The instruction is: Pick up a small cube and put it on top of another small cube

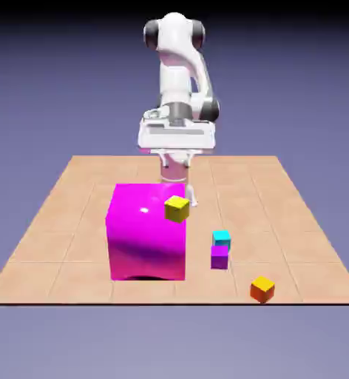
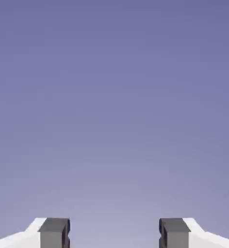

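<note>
Several small cubes show in the exterior view. A yellow cube (image 1: 177, 209) sits tilted at the top right front edge of a big magenta block (image 1: 147, 233). A cyan cube (image 1: 221, 237) lies right behind a purple cube (image 1: 219, 257) on the floor; I cannot tell if they touch. An orange cube (image 1: 262, 288) rests near the front edge. My gripper (image 1: 176, 138) is raised behind the magenta block, well away from every cube. In the hand view my gripper (image 2: 114, 232) is open, its two grey fingertips (image 2: 54, 232) wide apart, with only the backdrop between them.
The magenta block is far larger than the small cubes and stands in the middle of the tiled wooden table (image 1: 66, 222), between the arm and the front edge. The orange cube is close to the table's front edge.
</note>
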Available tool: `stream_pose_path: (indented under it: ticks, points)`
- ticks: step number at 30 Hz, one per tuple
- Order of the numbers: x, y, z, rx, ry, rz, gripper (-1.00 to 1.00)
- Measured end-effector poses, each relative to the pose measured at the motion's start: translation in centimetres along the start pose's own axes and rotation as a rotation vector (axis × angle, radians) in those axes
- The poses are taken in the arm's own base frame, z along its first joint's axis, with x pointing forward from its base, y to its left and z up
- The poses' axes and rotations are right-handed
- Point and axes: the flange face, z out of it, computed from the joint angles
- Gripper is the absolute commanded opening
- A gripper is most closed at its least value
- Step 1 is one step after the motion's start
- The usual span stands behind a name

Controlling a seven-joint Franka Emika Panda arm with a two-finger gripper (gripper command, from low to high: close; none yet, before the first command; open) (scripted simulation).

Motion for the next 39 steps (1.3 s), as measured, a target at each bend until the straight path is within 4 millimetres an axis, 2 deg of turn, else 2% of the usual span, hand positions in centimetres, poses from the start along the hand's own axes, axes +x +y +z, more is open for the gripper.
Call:
stream_pose_path:
  ticks: [4,8,13,17,27,28,29,33,34,36,39]
  points:
    - [-1.8,-3.2,4.0,-0.023,-0.118,-0.295,0.0]
    - [-4.5,-6.2,8.0,-0.039,-0.229,-0.6,0.0]
    - [-9.3,-9.8,13.0,-0.046,-0.36,-1.001,0.0]
    - [-13.4,-11.7,16.9,-0.057,-0.457,-1.321,0.0]
    - [-26.0,-14.3,25.4,-0.097,-0.686,-2.157,0.0]
    - [-26.9,-14.3,25.9,-0.102,-0.701,-2.214,0.0]
    - [-26.9,-14.3,25.9,-0.102,-0.701,-2.214,0.0]
    - [-28.5,-11.5,30.7,-0.102,-0.701,-2.214,0.0]
    - [-28.8,-10.9,31.6,-0.102,-0.701,-2.214,-1.0]
    - [-28.8,-10.9,31.6,-0.102,-0.702,-2.214,-1.0]
    - [-27.6,-13.1,28.1,-0.103,-0.702,-2.214,-1.0]
